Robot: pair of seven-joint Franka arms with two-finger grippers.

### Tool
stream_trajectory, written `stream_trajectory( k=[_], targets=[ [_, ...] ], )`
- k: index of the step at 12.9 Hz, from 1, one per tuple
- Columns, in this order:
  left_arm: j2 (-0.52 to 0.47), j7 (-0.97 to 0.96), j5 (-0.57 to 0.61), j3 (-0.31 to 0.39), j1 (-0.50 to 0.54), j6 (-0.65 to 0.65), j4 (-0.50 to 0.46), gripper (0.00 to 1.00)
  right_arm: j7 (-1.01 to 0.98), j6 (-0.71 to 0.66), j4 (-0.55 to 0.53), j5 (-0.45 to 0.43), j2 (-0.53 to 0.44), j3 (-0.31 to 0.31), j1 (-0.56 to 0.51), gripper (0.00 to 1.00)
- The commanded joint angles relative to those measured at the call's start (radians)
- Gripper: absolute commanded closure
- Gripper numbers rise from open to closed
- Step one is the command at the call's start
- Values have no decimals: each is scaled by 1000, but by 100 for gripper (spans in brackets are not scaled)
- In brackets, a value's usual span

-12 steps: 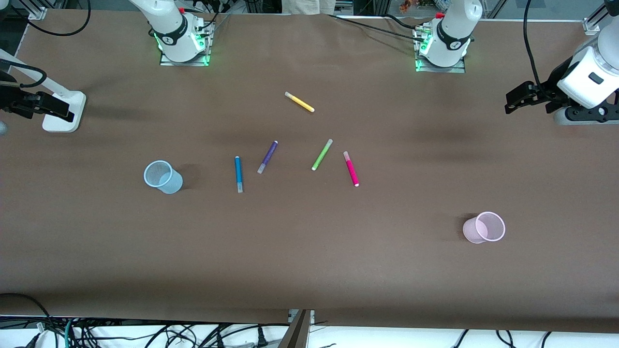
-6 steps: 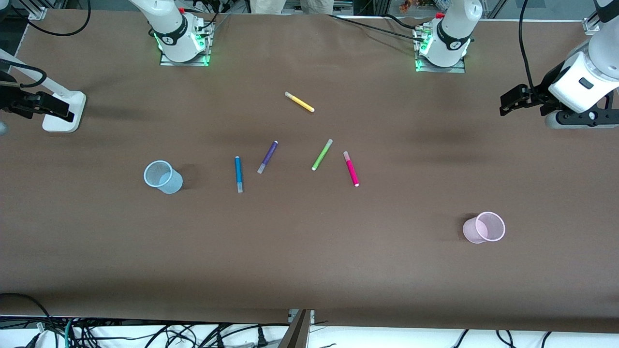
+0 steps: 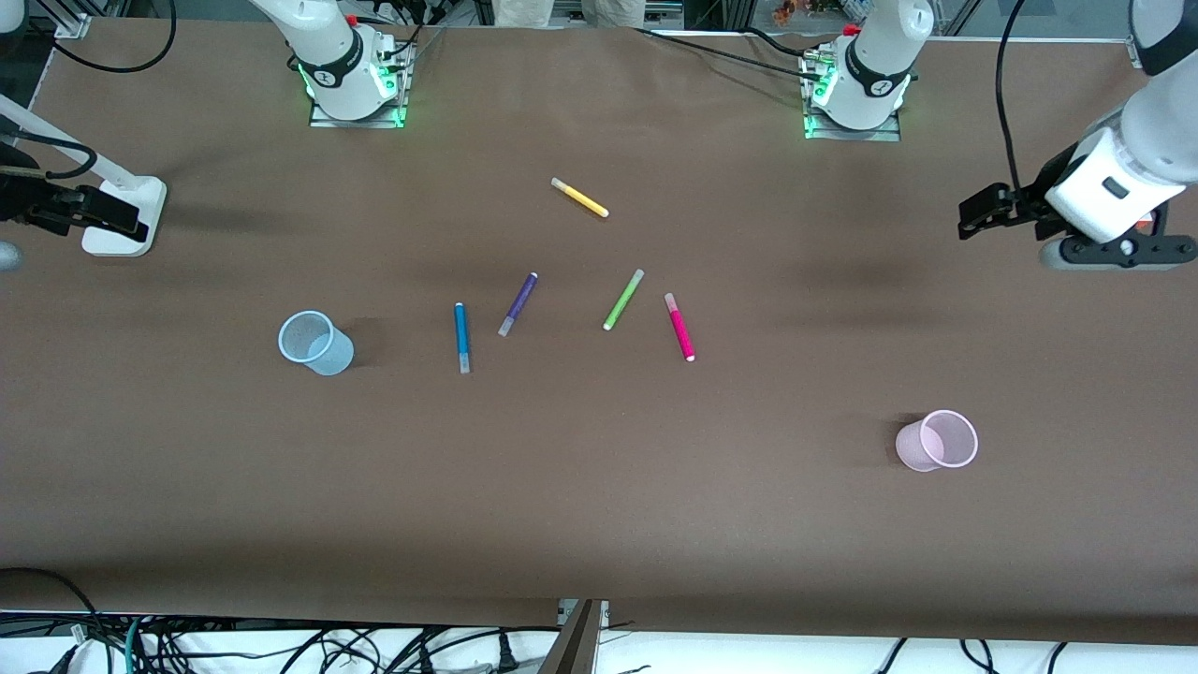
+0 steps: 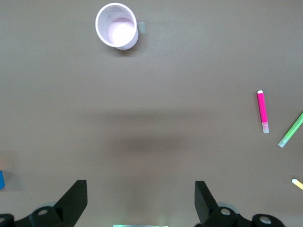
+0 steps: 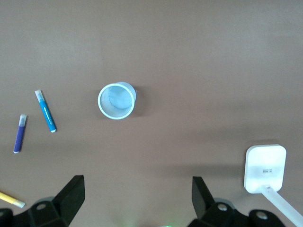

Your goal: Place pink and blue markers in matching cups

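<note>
The pink marker (image 3: 680,327) and the blue marker (image 3: 461,337) lie flat mid-table, apart from each other. The pale blue cup (image 3: 332,358) stands upright and empty toward the right arm's end, beside the blue marker. The pale pink cup (image 3: 922,447) stands upright and empty toward the left arm's end, nearer the camera. My left gripper (image 3: 978,212) is open and empty over the left arm's end; its wrist view shows the pink cup (image 4: 99,23) and pink marker (image 4: 262,111). My right gripper (image 3: 103,211) is open and empty over the right arm's end; its wrist view shows the blue cup (image 5: 101,101) and blue marker (image 5: 45,111).
A purple pen (image 3: 518,303) and a lime-green pen (image 3: 623,299) lie between the two markers. A yellow pen (image 3: 579,197) lies farther from the camera. A white stand base (image 3: 126,234) sits under the right gripper.
The left gripper has moved a little inward over the table from the left arm's end. The right gripper has barely shifted. The markers and cups have not moved.
</note>
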Motion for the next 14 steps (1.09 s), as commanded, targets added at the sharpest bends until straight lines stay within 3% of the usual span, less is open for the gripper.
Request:
stream_trajectory(
  k=[1, 5, 9, 14],
  targets=[
    [88, 1, -8, -51, -38, 49, 31, 0, 13, 19, 22, 19, 50, 7, 3, 0],
    [212, -119, -45, -99, -74, 203, 32, 0, 12, 78, 22, 19, 183, 16, 44, 0],
    [395, -346, -97, -100, -240, 423, 29, 0, 24, 187, 22, 24, 281, 17, 134, 0],
    [559, -458, -100, -105, -368, 464, 9, 0, 96, 397, 22, 33, 441, 17, 265, 0]
  ],
)
